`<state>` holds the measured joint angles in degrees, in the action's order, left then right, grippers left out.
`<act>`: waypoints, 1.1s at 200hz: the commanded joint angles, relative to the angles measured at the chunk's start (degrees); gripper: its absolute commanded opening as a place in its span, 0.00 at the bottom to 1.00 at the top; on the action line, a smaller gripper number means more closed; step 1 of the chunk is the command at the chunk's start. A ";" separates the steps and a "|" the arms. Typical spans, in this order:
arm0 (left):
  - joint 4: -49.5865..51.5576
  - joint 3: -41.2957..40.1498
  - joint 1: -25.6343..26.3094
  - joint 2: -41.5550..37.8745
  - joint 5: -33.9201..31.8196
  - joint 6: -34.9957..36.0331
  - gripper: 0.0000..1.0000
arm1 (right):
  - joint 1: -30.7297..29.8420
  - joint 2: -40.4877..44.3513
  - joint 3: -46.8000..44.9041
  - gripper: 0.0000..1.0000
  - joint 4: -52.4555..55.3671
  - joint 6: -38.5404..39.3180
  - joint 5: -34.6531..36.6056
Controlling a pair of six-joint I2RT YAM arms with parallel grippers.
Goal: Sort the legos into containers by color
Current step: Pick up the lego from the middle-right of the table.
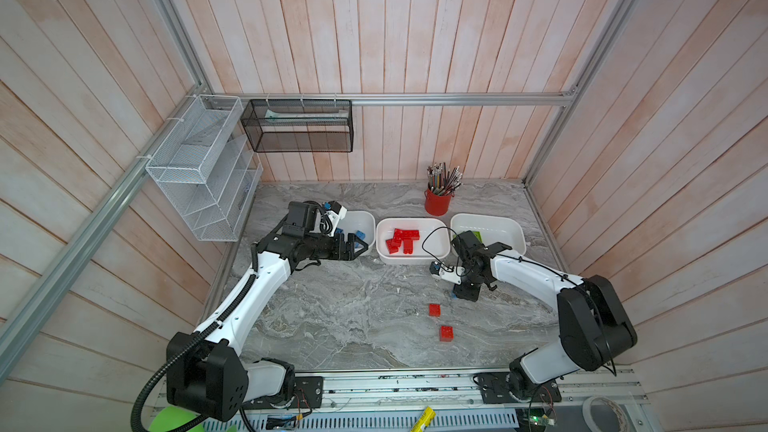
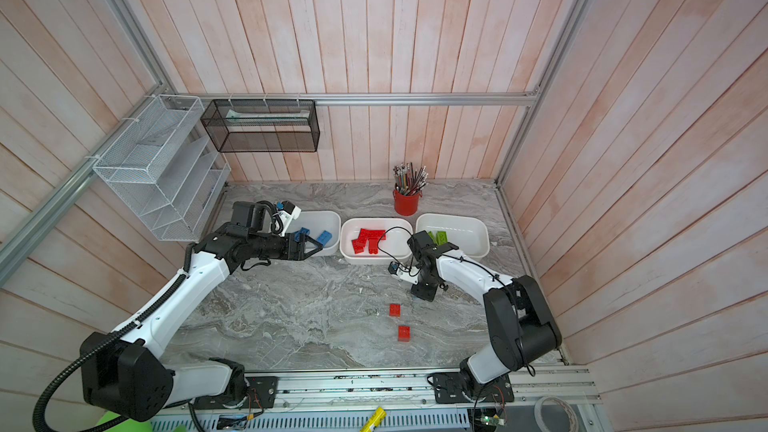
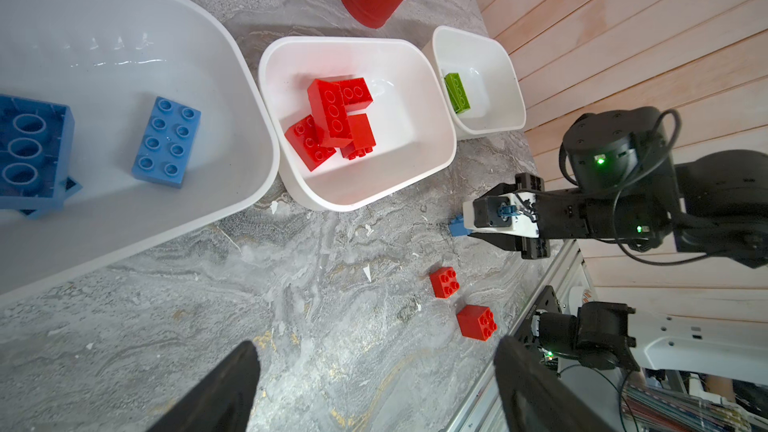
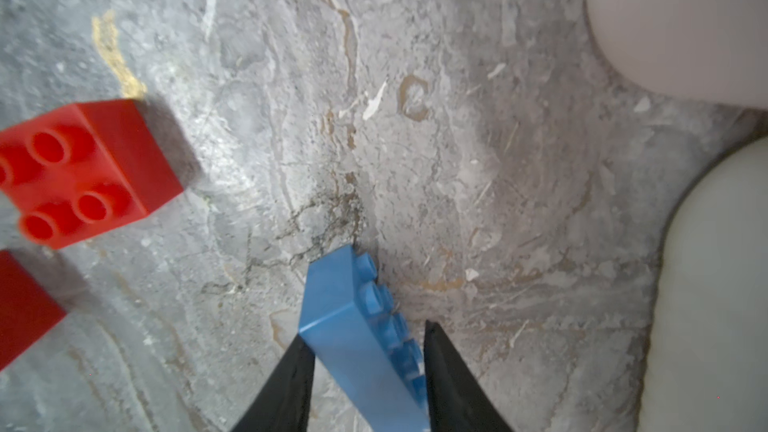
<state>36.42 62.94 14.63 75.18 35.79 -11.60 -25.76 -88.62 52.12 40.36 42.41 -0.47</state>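
Blue lego [image 4: 349, 326] is between the right arm's downward-pointing fingers [image 4: 286, 392].

White tubs [image 3: 415, 118] stand in a row, holding blue bricks [image 3: 166, 141], red bricks [image 3: 332, 118] and green bricks [image 2: 441, 237] separately. Two square red bricks [image 3: 444, 282] lie loose on the desk [image 3: 291, 284]. The right claw [image 4: 368, 332] is closing on one blue brick [image 4: 345, 317].

Site was a robotics lab cell staged as an office nook: plank panels [image 1: 415, 35] on aluminium framing [image 1: 457, 99], marbled desk [image 1: 353, 317], mesh wall baskets [image 1: 299, 135], pencil cup [image 1: 437, 201], exposed wiring [image 1: 301, 403] in front.
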 commanded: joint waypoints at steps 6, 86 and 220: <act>-0.45 -0.91 -0.42 -1.38 0.77 0.70 0.91 | -0.08 -0.68 0.17 0.41 -0.34 0.75 -0.75; -0.40 -1.43 -0.99 -1.77 1.04 1.05 0.91 | -0.85 -1.20 -1.37 0.30 -1.49 0.75 1.02; 2.23 1.11 -3.84 -2.82 0.86 1.80 0.91 | -3.76 7.06 16.91 0.18 -0.44 -4.25 -9.65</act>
<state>37.50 62.04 11.27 73.47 35.79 -11.09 -27.16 -81.89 63.51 41.32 40.16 -4.29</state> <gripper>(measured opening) 0.908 0.237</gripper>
